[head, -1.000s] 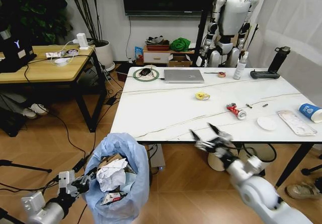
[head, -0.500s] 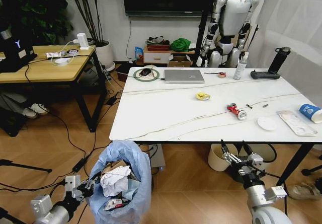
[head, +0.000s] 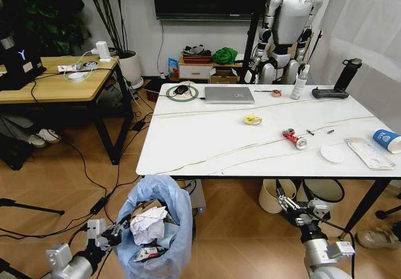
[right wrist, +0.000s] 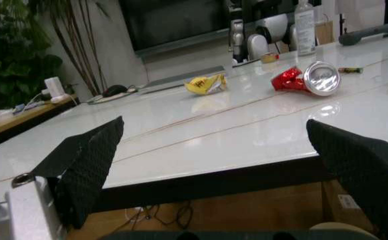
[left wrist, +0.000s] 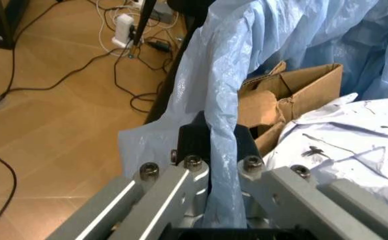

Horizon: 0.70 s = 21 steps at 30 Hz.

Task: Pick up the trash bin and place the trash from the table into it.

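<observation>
The left gripper (left wrist: 211, 165) pinches the rim of the crinkled light-blue bag-lined trash bin (head: 156, 226) — litter-filled, below the white marble-look table's (head: 207, 138) near-left corner — while the right gripper (head: 296, 207) hangs wide open, empty.

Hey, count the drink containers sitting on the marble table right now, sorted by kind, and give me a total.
Red can, crushed, lying on its side: 1
Blue paper cup: 1
Clear bottle, upright: 1
Black flask, upright: 1
Total: 4
</observation>
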### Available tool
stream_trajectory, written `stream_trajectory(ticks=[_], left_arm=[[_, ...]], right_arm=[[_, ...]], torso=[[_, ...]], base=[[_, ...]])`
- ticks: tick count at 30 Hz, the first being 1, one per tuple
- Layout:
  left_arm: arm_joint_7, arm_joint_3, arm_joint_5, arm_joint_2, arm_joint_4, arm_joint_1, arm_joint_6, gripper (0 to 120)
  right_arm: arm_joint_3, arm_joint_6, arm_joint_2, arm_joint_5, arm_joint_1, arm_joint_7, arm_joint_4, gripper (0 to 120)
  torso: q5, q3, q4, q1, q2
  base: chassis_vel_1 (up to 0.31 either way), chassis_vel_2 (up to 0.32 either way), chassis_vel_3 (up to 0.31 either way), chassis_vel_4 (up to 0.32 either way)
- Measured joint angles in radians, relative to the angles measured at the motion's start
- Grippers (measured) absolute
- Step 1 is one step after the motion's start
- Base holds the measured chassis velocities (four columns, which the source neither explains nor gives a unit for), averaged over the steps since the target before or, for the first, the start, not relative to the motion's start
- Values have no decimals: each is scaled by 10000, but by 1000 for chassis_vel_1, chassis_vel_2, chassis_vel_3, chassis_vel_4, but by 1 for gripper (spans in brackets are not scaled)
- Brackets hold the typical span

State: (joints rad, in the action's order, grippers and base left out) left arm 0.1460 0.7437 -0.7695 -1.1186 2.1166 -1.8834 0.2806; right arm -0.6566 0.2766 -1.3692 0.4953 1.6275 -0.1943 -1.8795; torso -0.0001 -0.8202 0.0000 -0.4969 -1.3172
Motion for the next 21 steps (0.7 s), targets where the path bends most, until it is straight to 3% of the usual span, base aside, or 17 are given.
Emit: stream_trajectory(ticks=[11,21], left_arm=[[75,-61,122,-29,20,-191,-91,0],[77,-61,129,-31,124,-239,-94,0]], right_arm=[[51,-10,5,270,16,-147,0,100],[36,53,23,302,71,-237,-29,100]], torso=[[0,0,-1,0,0],[3,0,-1,0,0]], base=[[-10,-6,7,11],[-104,-89,103,104]])
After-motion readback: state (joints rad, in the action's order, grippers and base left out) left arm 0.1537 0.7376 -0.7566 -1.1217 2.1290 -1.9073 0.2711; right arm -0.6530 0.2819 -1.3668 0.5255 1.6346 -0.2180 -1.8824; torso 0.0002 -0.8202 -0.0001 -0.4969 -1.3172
